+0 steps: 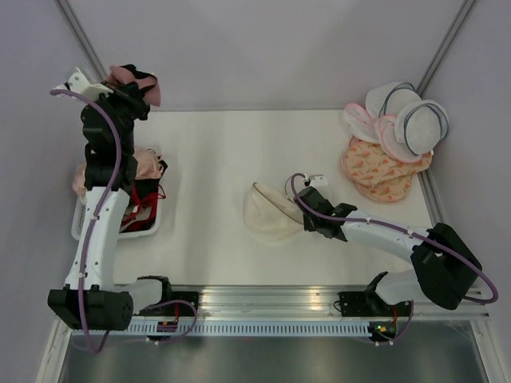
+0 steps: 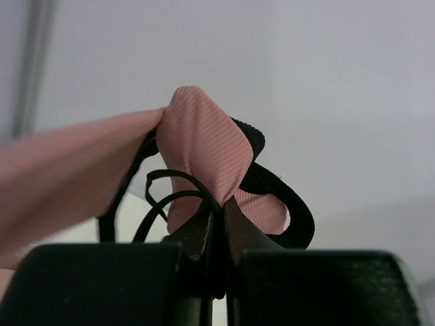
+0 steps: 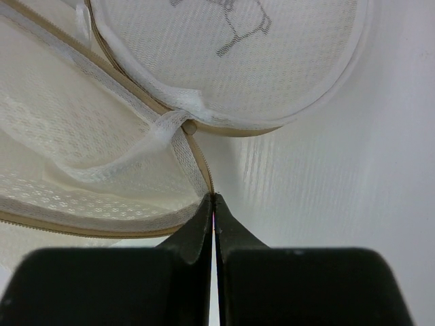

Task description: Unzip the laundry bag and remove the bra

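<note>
The cream mesh laundry bag (image 1: 270,214) lies open on the table's middle. In the right wrist view its round face with the dark line drawing (image 3: 238,27) is folded back from the zipper edge (image 3: 197,159). My right gripper (image 1: 299,215) is shut on that zipper edge (image 3: 213,198). My left gripper (image 1: 128,93) is raised at the far left and shut on the dusty pink bra (image 1: 137,82). In the left wrist view the pink fabric (image 2: 200,146) and black straps (image 2: 285,204) hang from the shut gripper (image 2: 221,207).
A white basket (image 1: 88,231) with pink, red and other garments stands at the left under the left arm. White domed bags with pink trim (image 1: 411,120) and pink patterned flat bags (image 1: 379,167) are piled at the back right.
</note>
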`<state>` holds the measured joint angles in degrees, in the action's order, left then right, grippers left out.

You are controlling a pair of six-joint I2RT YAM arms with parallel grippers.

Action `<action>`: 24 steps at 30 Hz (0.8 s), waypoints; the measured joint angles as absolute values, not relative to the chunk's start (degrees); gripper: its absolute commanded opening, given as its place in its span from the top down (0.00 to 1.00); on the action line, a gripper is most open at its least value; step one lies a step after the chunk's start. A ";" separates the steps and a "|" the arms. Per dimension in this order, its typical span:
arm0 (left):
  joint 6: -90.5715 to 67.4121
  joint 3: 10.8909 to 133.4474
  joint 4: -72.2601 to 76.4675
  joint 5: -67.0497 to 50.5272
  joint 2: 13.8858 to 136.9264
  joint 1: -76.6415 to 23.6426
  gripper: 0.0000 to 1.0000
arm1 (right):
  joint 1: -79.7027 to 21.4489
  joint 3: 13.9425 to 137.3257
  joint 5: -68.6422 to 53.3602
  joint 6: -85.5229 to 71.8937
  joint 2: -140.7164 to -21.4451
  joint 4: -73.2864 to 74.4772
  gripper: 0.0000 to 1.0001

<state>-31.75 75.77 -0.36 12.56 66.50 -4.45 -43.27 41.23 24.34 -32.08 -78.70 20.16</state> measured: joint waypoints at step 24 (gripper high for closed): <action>-32.64 55.53 -2.04 28.10 79.72 20.71 0.98 | -43.27 39.11 17.78 -29.21 -74.15 20.03 0.99</action>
<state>-32.64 55.53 -2.04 28.10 79.72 20.71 -43.27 39.11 17.78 -29.21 -74.15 20.03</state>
